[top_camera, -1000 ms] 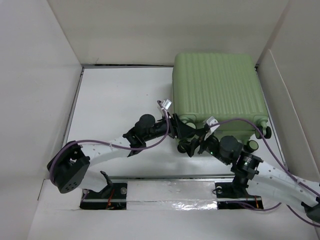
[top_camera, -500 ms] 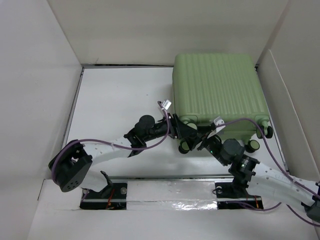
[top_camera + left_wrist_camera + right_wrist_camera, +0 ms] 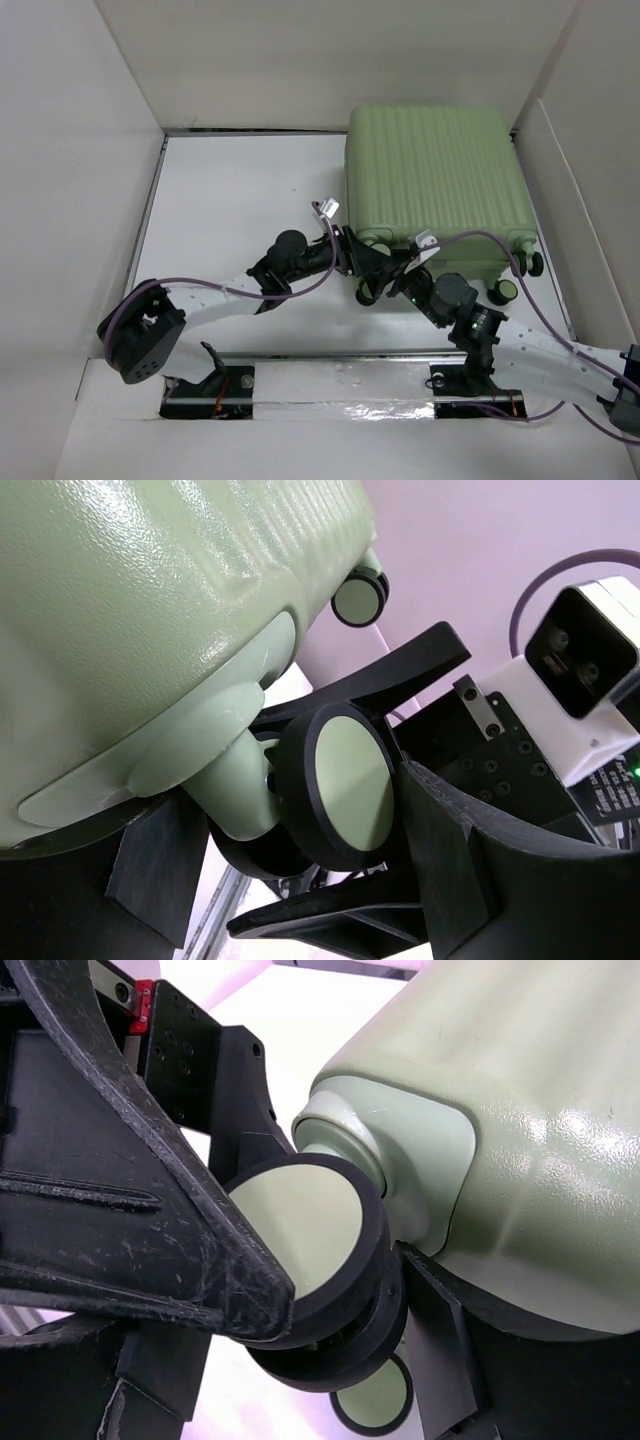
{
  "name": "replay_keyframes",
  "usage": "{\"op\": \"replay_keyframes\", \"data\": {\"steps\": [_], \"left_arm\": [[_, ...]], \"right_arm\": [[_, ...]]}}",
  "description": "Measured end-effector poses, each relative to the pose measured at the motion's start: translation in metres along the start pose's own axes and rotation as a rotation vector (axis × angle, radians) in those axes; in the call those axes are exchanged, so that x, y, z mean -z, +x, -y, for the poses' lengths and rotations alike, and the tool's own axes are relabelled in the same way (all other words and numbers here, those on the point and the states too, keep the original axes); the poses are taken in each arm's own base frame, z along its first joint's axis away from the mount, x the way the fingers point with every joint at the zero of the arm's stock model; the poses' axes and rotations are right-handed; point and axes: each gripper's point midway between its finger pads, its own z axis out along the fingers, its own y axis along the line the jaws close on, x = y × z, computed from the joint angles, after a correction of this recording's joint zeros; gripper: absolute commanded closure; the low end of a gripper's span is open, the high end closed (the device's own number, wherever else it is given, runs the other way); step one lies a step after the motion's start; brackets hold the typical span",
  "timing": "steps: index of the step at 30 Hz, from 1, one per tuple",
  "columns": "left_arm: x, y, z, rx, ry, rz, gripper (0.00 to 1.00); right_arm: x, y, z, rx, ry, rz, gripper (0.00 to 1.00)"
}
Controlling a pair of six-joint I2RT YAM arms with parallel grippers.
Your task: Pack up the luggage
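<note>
We see the light-green ribbed hard-shell luggage [image 3: 432,180] lying flat and closed in the upper right of the top view. Its length runs up the frame, with the wheeled end nearest the arms. Both grippers meet at its lower-left corner, so the shell lies up and to the right of each. The left gripper [image 3: 368,268] comes in from the left, its fingers part open on either side of the black-and-green spinner wheel [image 3: 340,785]. The right gripper [image 3: 393,283] straddles the same wheel from the lower right, and we cannot tell whether it grips. We judge both arms equally near, so the next move hinges on this corner.
</note>
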Motion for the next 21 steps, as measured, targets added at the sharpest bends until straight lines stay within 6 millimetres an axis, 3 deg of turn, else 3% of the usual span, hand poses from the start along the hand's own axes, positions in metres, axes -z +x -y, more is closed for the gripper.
{"op": "replay_keyframes", "data": {"steps": [1, 2, 4, 5, 8, 10, 13, 17, 21], "left_arm": [[0.000, -0.002, -0.001, -0.001, -0.001, 0.005, 0.32], [0.000, -0.003, -0.001, -0.001, -0.003, 0.009, 0.32], [0.000, -0.005, -0.003, -0.008, -0.010, 0.018, 0.30], [0.000, -0.004, -0.004, -0.008, -0.009, 0.016, 0.29], [-0.001, -0.004, -0.002, -0.009, 0.000, 0.013, 0.18], [-0.001, -0.004, 0.000, -0.011, 0.007, 0.011, 0.07], [-0.001, -0.005, -0.002, -0.032, -0.019, 0.005, 0.01], [0.010, -0.015, -0.004, -0.125, -0.091, 0.026, 0.01], [0.035, -0.044, -0.008, -0.214, -0.190, 0.113, 0.01]], "right_arm": [[-0.002, 0.000, 0.000, 0.009, 0.004, -0.003, 0.29], [-0.003, -0.002, 0.001, 0.018, 0.010, -0.002, 0.40], [-0.004, 0.000, 0.004, 0.041, 0.025, -0.010, 0.52], [-0.004, 0.000, 0.004, 0.046, 0.025, -0.009, 0.70], [-0.004, 0.000, 0.005, 0.057, 0.026, -0.008, 0.84], [-0.003, 0.000, 0.004, 0.064, 0.023, -0.008, 0.84], [-0.001, -0.002, 0.005, 0.074, 0.021, -0.005, 0.84], [-0.001, -0.002, 0.005, 0.077, 0.020, -0.006, 0.84], [-0.001, -0.002, 0.005, 0.077, 0.019, -0.007, 0.84]]}}
